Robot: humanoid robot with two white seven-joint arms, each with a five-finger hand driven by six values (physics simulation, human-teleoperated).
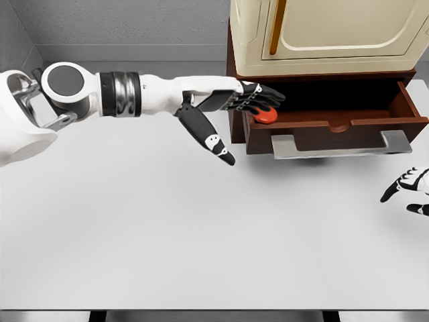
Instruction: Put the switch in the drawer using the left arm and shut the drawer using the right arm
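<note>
Drawer (335,127) stands pulled out beneath the cream cabinet (328,33). Left hand (244,100) reaches over its left end, fingers extended and apart — the red switch (265,116) lies just under the fingertips, inside the drawer. Right hand (409,191) rests low at the right edge of the table (167,235) — fingers loosely spread, holding nothing.

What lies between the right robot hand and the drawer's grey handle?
Nothing: in the head view only bare white table separates the right robot hand, low at the right edge, from the grey handle of the open drawer.
</note>
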